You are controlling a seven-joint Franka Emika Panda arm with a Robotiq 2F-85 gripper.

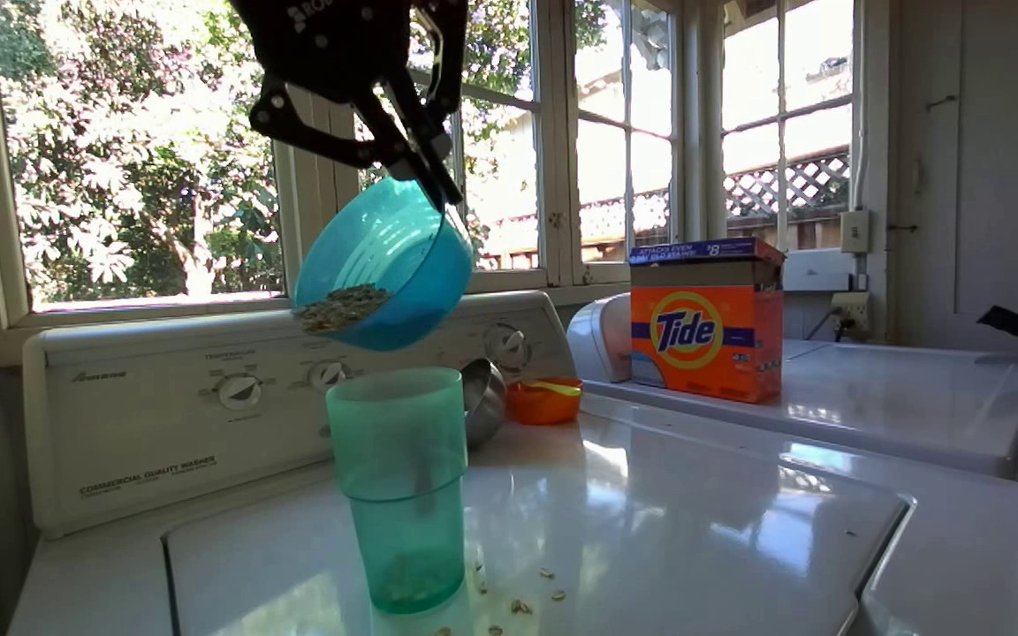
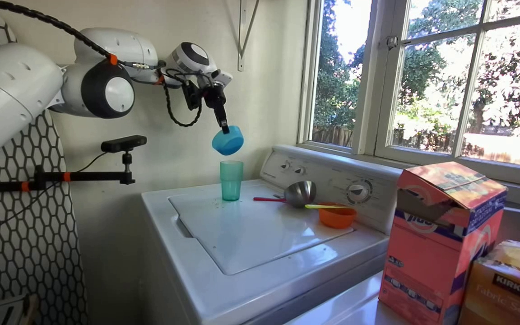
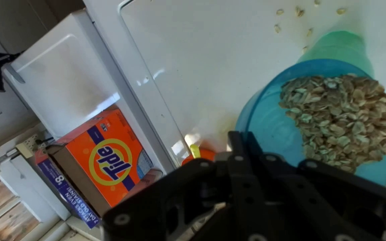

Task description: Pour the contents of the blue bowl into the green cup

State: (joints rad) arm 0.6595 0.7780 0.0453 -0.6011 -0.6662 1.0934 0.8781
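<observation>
Though many flakes (image 3: pixel 342 122) remain in the bowl (image 1: pixel 390 265) the gripper (image 1: pixel 445 199) pinches, some apparently lie in the cup (image 1: pixel 398 490) at lower centre.

Landmark: glossy white, box-shaped metal washer (image 1: pixel 641 556). Along washer's back edge: upright off-white control panel (image 1: pixel 284 420) with round dials (image 1: pixel 239 391). Behind and above washer: white-framed, many-paned glass windows (image 1: pixel 556 177); through panes, sunlit green foliage (image 1: pixel 138 177) and brown wooden fence (image 1: pixel 814 190) with lattice top. Just beside washer: glossy white flat-topped metal appliance (image 1: pixel 907 389). Past that same side of washer: pale rectangular wall switch (image 1: pixel 854 231), cream electrical outlet (image 1: pixel 850 309), off-white painted panelling (image 1: pixel 1004 194). On washer's opposite side: plain cream wall (image 2: pixel 269 99); higher than washer, slim pale triangular metal bracket (image 2: pixel 241 56) mounted on it. In an exterior view, picture-left of washer: pale curved-edged panel (image 2: pixel 39 234) with black hexagon pattern. Daylight strong through windows; bright glare patches (image 1: pixel 778 534) on washer top; cream wall in deeper shade beside washer's lower body.
</observation>
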